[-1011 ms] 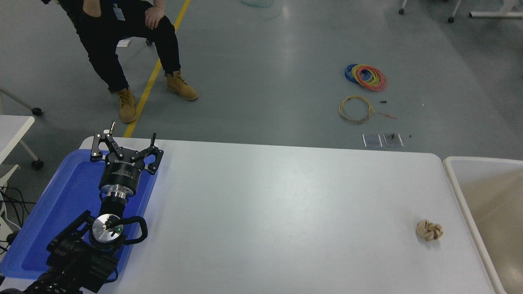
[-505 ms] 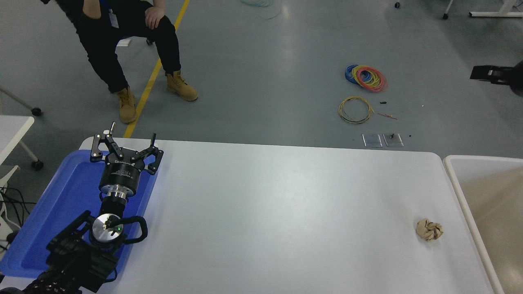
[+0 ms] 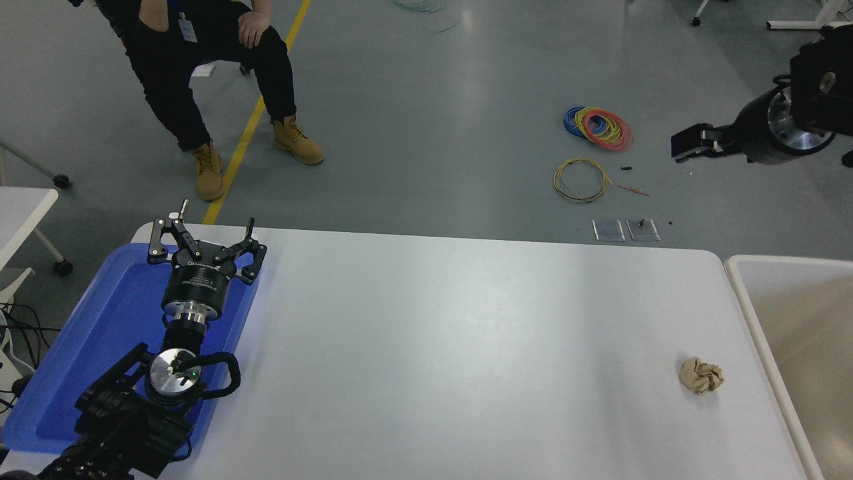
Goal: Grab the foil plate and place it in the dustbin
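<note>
The foil plate shows nowhere, so its long axis cannot be told. The dustbin (image 3: 793, 313) stands at the counter's (image 3: 466, 347) right end. The right end effector (image 3: 693, 143) hangs high at the right edge, state unclear; the left end effector (image 3: 203, 243) is parked released over the blue tray (image 3: 100, 333)

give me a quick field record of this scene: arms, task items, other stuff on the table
left gripper: open, parked over the blue tray
right gripper: at the upper right, high over the floor; fingers unclear
foil plate: not visible
dustbin: at the table's right end; visible part holds nothing
crumpled paper ball: on the white table, near the dustbin
person: seated beyond the far left corner
</note>
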Action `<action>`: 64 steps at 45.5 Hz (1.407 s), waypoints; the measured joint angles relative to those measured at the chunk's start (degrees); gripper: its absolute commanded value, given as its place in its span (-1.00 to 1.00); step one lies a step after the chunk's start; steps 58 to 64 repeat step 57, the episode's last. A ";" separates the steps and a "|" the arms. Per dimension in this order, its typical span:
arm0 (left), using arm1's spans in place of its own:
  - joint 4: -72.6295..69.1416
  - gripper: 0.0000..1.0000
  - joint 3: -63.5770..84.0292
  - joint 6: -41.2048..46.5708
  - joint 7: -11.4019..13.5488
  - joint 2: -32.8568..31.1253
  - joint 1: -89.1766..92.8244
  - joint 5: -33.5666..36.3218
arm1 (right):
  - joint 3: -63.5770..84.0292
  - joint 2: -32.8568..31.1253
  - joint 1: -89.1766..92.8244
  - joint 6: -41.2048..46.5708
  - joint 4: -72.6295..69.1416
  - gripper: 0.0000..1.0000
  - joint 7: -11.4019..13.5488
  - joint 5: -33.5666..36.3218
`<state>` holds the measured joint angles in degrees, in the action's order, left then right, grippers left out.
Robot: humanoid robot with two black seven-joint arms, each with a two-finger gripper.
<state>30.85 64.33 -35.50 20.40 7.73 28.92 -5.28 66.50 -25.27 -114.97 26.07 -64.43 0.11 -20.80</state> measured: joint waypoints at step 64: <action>0.00 1.00 0.00 0.07 0.07 0.00 0.00 0.00 | 5.29 3.74 -7.28 8.68 -20.87 1.00 0.33 5.47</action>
